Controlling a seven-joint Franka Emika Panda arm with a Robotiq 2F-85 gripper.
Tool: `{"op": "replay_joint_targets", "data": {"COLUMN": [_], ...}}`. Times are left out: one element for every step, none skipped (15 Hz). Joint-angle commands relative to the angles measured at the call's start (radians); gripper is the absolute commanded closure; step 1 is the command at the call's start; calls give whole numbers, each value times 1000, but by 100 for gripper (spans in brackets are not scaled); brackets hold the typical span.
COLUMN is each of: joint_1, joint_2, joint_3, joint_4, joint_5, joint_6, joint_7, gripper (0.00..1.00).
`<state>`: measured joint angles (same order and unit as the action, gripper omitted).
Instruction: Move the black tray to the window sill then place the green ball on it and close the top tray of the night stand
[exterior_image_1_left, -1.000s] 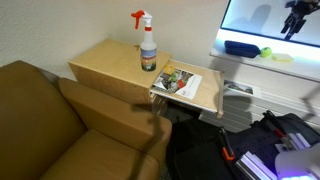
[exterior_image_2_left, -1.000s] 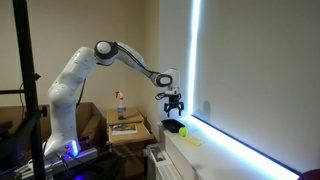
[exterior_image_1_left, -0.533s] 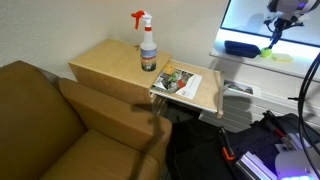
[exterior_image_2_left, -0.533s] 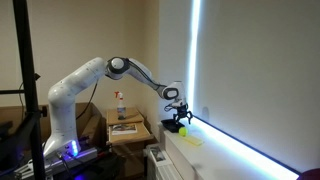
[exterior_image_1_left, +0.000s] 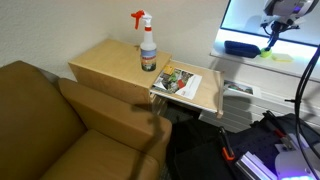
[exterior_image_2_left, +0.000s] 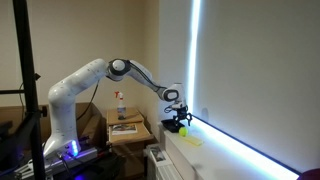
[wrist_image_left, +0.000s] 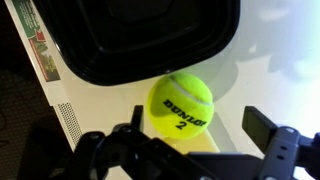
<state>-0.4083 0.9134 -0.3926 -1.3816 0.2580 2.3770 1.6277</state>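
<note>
The black tray (wrist_image_left: 140, 40) lies on the white window sill (wrist_image_left: 280, 60); it also shows in both exterior views (exterior_image_1_left: 240, 47) (exterior_image_2_left: 173, 127). The green ball (wrist_image_left: 181, 103), a tennis ball marked DUNLOP 2, rests on the sill just beside the tray's edge. My gripper (wrist_image_left: 200, 125) is open, its two fingers on either side of the ball, not closed on it. In both exterior views the gripper (exterior_image_1_left: 272, 40) (exterior_image_2_left: 183, 124) is low over the sill next to the tray. The night stand's top tray (exterior_image_1_left: 186, 88) stands pulled out with a magazine on it.
A spray bottle (exterior_image_1_left: 147, 45) stands on the wooden night stand (exterior_image_1_left: 105, 65). A brown sofa (exterior_image_1_left: 50, 125) fills the near side. A yellow-green cloth (exterior_image_1_left: 278, 55) lies on the sill beyond the tray. Dark bags and equipment sit on the floor below.
The arm came down from above the sill to the ball beside the tray one second ago; in the last half second it has kept moving slowly.
</note>
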Motion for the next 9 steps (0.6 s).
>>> {"op": "replay_joint_targets", "data": {"joint_1": [-15,-10,-5,-18,-24,-23,-30,-49,-56], "joint_2": [25,35,44,49,55,62,68,71,74], "joint_3": [21,16,11,10,10,5,8,10,8], "joint_4": [23,28,31,34,35,39,45,50,51], "joint_5": [-7,-11,-14,-13,-13,-17,-15,-13,-14], "joint_6": [-21,-26,-25,-21,-15,-20,-26,-26,-26], "joint_7": [22,36,50,45,45,55,53,36,35], "gripper": [0,0,0,0,0,25,26,32,40]}}
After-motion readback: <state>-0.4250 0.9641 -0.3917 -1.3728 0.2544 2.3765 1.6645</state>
